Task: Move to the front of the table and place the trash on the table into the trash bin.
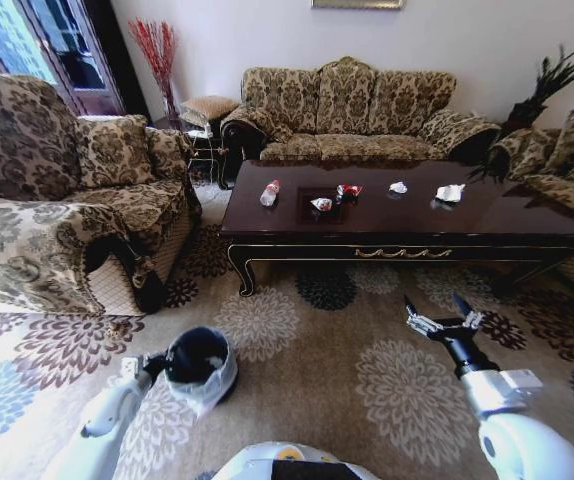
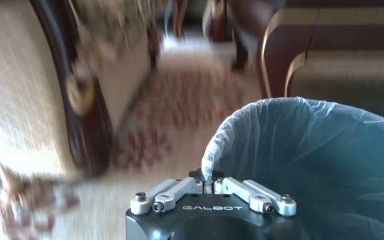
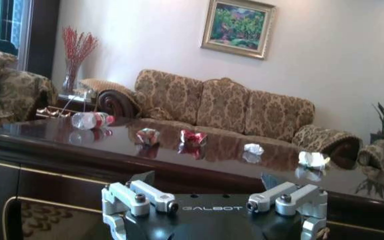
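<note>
1. The robot is standing on the flowered carpet, facing the long side of the table (image 1: pixel 397 232), which is sitting a little way ahead of it with sofas around its other sides.
2. The left gripper (image 2: pixel 212 186) is clenched on the folded-over edge of the whitish liner bag, and so it is holding the trash bin (image 1: pixel 199 362) low at the robot's left, above the carpet. The bin is well short of the table.
3. The right gripper (image 1: pixel 439 308) is hanging out in front on the robot's right, its two fingers spread apart and grasping nothing. It is pointing toward the table's front edge but is apart from it.
4. The trash is lying spread along the glossy tabletop:
   - a clear bottle (image 1: pixel 269 193) with a red label is lying on its side toward the left end;
   - a crumpled wrapper (image 1: pixel 322 204) is sitting near the middle;
   - a red wrapper (image 1: pixel 349 190) is lying just beside it, slightly farther back;
   - a small white tissue (image 1: pixel 398 187) is resting to the right of that;
   - a larger white tissue (image 1: pixel 450 193) is lying farthest right.
5. From the right wrist camera, the same pieces are showing in a row across the tabletop, each mirrored in the polished wood.
</note>
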Tool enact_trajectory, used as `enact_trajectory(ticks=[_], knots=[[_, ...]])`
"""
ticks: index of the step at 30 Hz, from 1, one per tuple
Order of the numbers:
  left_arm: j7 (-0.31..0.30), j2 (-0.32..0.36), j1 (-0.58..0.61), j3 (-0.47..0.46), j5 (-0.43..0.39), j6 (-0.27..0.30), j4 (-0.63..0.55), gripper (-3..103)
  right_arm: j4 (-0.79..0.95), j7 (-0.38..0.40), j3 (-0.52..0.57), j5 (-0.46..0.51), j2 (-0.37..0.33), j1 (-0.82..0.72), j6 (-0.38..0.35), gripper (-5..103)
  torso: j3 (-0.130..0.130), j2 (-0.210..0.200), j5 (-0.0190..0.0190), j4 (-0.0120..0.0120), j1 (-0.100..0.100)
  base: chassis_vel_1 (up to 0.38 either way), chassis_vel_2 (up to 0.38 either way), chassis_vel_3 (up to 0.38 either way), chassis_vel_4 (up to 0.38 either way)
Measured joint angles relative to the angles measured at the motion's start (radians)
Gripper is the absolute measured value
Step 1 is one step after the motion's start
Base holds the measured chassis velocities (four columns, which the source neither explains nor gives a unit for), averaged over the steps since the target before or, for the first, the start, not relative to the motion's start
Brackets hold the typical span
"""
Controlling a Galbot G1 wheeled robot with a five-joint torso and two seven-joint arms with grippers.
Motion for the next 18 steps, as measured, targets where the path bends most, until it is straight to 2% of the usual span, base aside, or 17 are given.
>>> enact_trajectory(ticks=[5, 6, 7, 11, 18], knots=[[-0.03, -0.057, 0.076, -0.038, 0.028, -0.04, -0.176, 3, 0.013, 0.012, 0.005, 0.005, -0.008, 0.007, -0.013, 100, 0.004, 0.006, 0.0001, 0.0002, 0.002, 0.0, 0.0, 0.0, 0.0], [-0.04, -0.079, 0.11, -0.047, 0.052, -0.045, -0.233, 3, 0.017, 0.014, 0.005, 0.008, -0.012, 0.011, -0.018, 100, 0.008, 0.013, -0.0003, 0.0005, 0.005, 0.0, 0.0, 0.0, 0.0], [-0.04, -0.079, 0.11, -0.047, 0.052, -0.045, -0.233, 3, 0.017, 0.014, 0.005, 0.008, -0.012, 0.011, -0.018, 100, 0.008, 0.013, -0.0003, 0.0005, 0.005, 0.0, 0.0, 0.0, 0.0], [-0.061, -0.144, 0.166, -0.053, 0.115, -0.059, -0.365, 3, 0.03, 0.023, 0.006, 0.024, -0.016, 0.023, -0.028, 100, 0.022, 0.035, -0.0004, 0.0008, 0.013, 0.0, 0.0, 0.0, 0.0], [-0.077, -0.201, 0.171, -0.036, 0.15, -0.057, -0.46, 3, 0.03, 0.033, 0.005, 0.033, -0.013, 0.031, -0.03, 100, 0.043, 0.069, -0.0003, 0.0003, 0.025, 0.0, 0.0, 0.0, 0.0]])
